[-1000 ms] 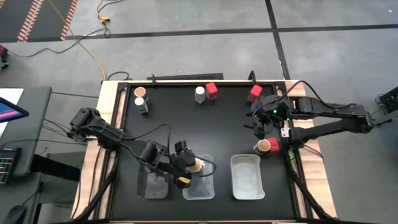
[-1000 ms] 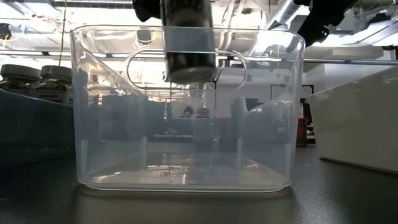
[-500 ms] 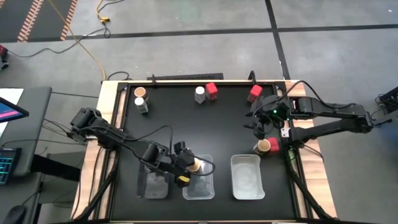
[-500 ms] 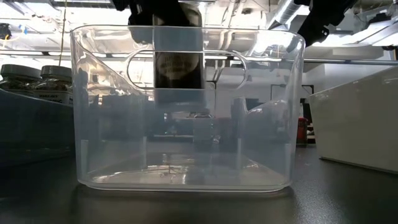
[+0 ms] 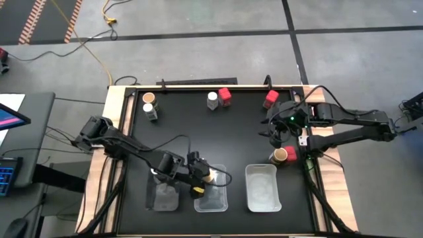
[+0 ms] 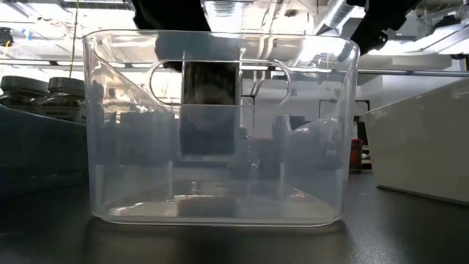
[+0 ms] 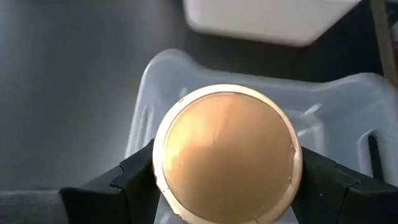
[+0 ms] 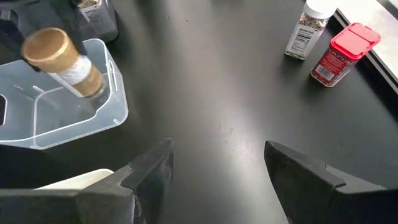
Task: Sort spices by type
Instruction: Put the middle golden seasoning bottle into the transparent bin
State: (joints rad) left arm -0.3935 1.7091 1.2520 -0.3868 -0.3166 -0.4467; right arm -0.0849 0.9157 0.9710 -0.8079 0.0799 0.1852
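Note:
My left gripper is shut on a tan-lidded spice jar and hangs over the middle clear tray. In the low view the jar is inside the tray's walls, above its floor. My right gripper is open above bare table at the right. On the table stand a tan-lidded jar and a grey jar far left, a white-capped jar beside a red-capped one, another red-capped jar, and a tan and red pair at the right. My left gripper pinches the jar at its top, one finger on each side just under the tan lid. The fingers come from above, slanting from the table's left. The jar hangs below them, slightly tilted, lifted clear, with its base above the tray floor.
A clear tray with a jar in it lies left of the middle tray, and an empty-looking one lies to its right. All three trays sit by the near edge. A raised rim runs along the table's far side.
My left gripper has moved down and slightly toward the near edge, still shut on the jar. The jar has gone from above the middle tray's rim down inside its walls, without touching the floor. The right arm has kept still.

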